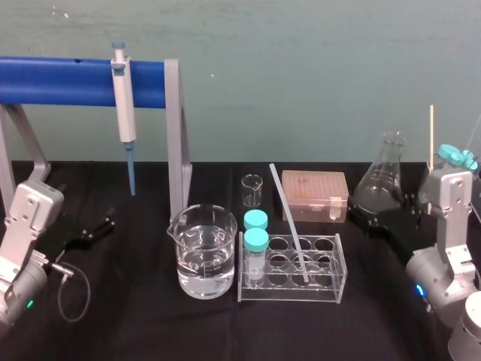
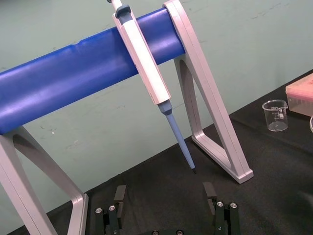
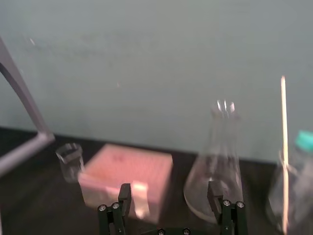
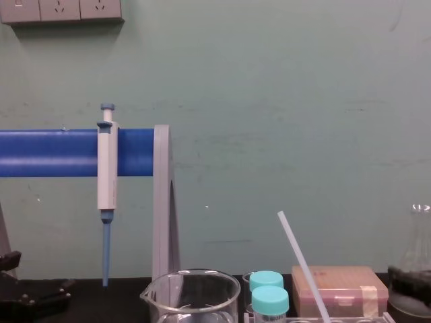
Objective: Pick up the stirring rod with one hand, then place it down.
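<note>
The stirring rod (image 1: 288, 218) is a thin translucent-white rod leaning in the clear tube rack (image 1: 291, 295), its lower end in a rack hole and its upper end tilted back and to the left; it also rises in the chest view (image 4: 303, 266). My right gripper (image 1: 385, 218) sits low at the right by the conical flask, apart from the rod. In the right wrist view it (image 3: 169, 196) stands open with nothing between its fingers. My left gripper (image 1: 94, 229) rests at the far left, open and empty (image 2: 165, 196), below the pipette.
A beaker of water (image 1: 203, 259) stands left of the rack, with two teal-capped tubes (image 1: 256, 252) in the rack's left end. Behind are a small beaker (image 1: 252, 190), a pink tip box (image 1: 314, 195) and a conical flask (image 1: 383, 177). A pipette (image 1: 125, 113) hangs on the blue stand (image 1: 75, 81).
</note>
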